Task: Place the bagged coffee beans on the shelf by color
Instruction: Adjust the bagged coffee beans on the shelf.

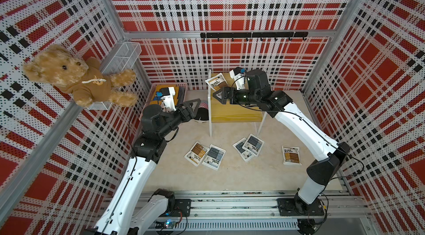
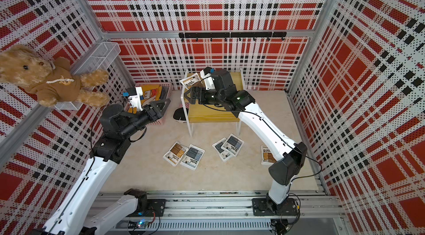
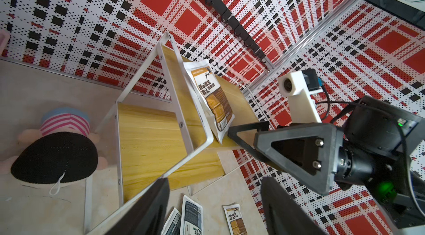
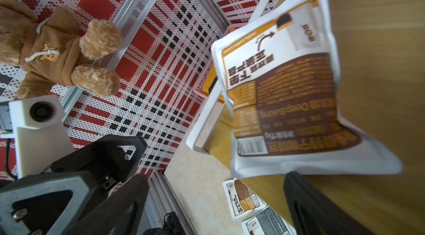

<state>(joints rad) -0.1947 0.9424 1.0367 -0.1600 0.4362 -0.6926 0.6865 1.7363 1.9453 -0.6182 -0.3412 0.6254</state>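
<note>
Right gripper spread wide, empty, beside brown pouch on shelf; blurry close-up, maybe touching. Pouch looks light, pillowy, slick: I'd pinch its flat sealed edge.

The white pillowy pouch with a brown and orange panel lies at the 11 o'clock corner of the yellow-tan wooden two-tier shelf. Seen upside down in the right wrist view, it reads "Deep-Baking". Its large Chinese characters and barcode digits are too blurred to read. At the shelf's 9 o'clock, the folded yellow printed cloth in the pink plastic basket shows bold letters "KE". Near 6 o'clock, print on a white pouch with a dark grey panel is too small to read.
</note>
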